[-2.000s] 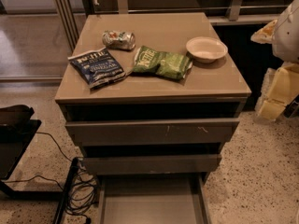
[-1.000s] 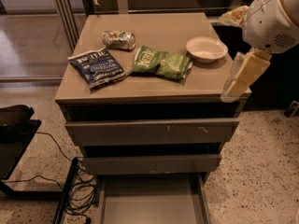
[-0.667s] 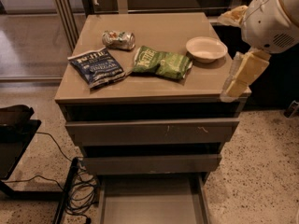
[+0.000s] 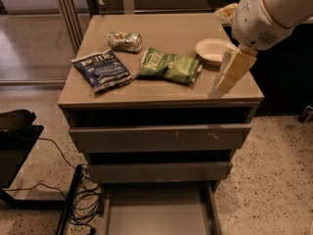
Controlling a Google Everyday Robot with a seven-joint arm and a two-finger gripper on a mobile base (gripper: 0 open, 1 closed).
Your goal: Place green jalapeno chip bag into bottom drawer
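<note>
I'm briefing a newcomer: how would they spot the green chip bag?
On the cabinet top, the green bag lies between the blue bag and the white bowl, with the gripper hanging over the right edge. It alone is green.

The green jalapeno chip bag (image 4: 169, 66) is mid green with lighter green patches and white lettering. At its 9 o'clock, the dark blue chip bag (image 4: 101, 70) carries white print. At its 11 o'clock, the crushed can (image 4: 125, 41) is silvery. The bowl (image 4: 212, 50) is cream-white. The hand (image 4: 234, 71), at the desk's (image 4: 166, 31) 3 o'clock edge, is pale yellow under a white arm (image 4: 266, 13). The desk and the bottom drawer (image 4: 159, 214) are grey-taupe, and the floor (image 4: 274, 170) is speckled beige.
</note>
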